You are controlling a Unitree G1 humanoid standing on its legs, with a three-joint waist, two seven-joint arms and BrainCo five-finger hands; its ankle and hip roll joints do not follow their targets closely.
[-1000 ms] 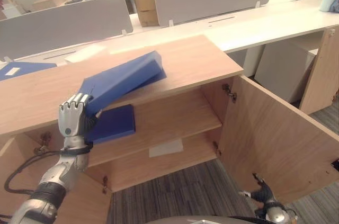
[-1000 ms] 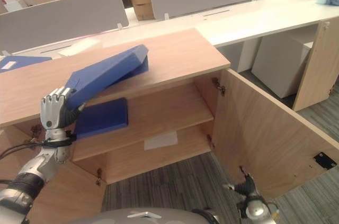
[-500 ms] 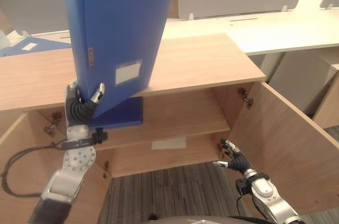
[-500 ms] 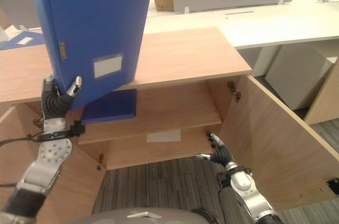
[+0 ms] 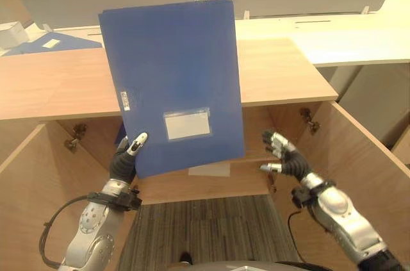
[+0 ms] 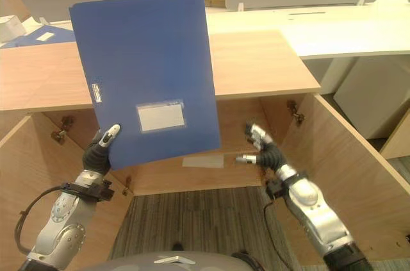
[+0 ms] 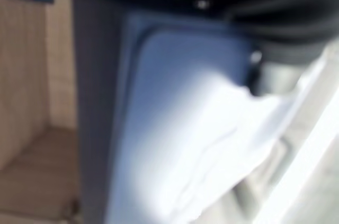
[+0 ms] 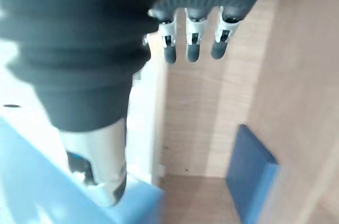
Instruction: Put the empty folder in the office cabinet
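- Cabinet (image 5: pixel 282 69): wooden, low, both doors swung open; its top stands in front of a white desk (image 5: pixel 346 31) with grey dividers.
- Folder (image 5: pixel 173 85): blue, large, held upright in the air in front of the cabinet's open middle, flat face toward the camera, a pale label pocket on its lower half. It hides part of the cabinet interior.
- Second folder (image 5: pixel 45 41): blue, lying flat at the far left, behind the cabinet top.
- Third folder (image 8: pixel 249 173): blue, inside the cabinet, lying flat on a shelf, seen from the right wrist.
- Right hand (image 5: pixel 282 156): raised just right of the folder's lower edge, apart from it; fingers (image 8: pixel 193 38) loosely spread, holding nothing.
- Left hand (image 5: pixel 125 162): at the folder's lower left corner, thumb over the front face, fingers behind, pinching the folder.
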